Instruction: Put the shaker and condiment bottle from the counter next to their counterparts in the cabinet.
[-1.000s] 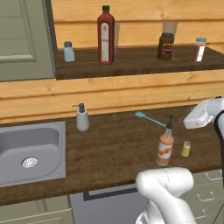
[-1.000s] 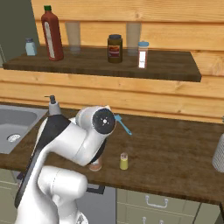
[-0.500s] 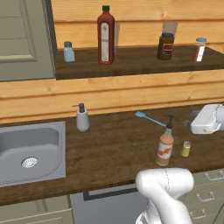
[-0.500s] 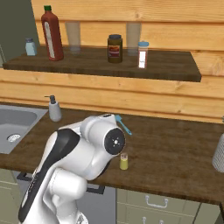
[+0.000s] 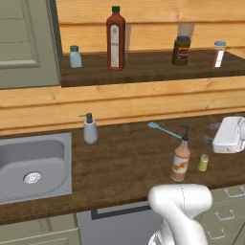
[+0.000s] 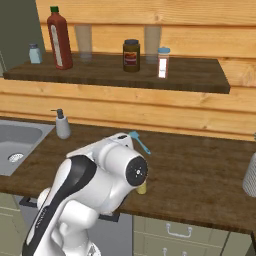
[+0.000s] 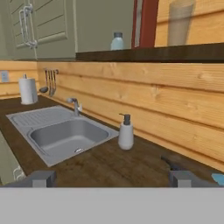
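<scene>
Tool is hanging wide open over the tabletop with nothing between its jaws, looking sideways along the wall toward the sink and the grey soap pump. In the left base view the white hand is hovering at the right edge, near the two things it has to fetch.

Nothing is looking done yet, folks. The condiment bottle, peach-orange with its thin dark nozzle, is standing upright on the tabletop, well forward of the wall. Just beside it, to the right in that view, the shaker is sitting upright too, tiny and yellow-green; in the right base view only a sliver of it is peeking out from behind the arm. A blue-handled utensil is lying behind them, nearer the wall.

Up in the cabinet, the counterparts are waiting on the dark shelf: the pale blue shaker near the closed door, and the tall dark red bottle standing just beside it. Further along the shelf, a dark jar and a white blue-capped shaker are standing well apart from that pair.

So both carries are still to come, by my reading: two grasps, two lifts, two placings at the left end of the shelf.
</scene>
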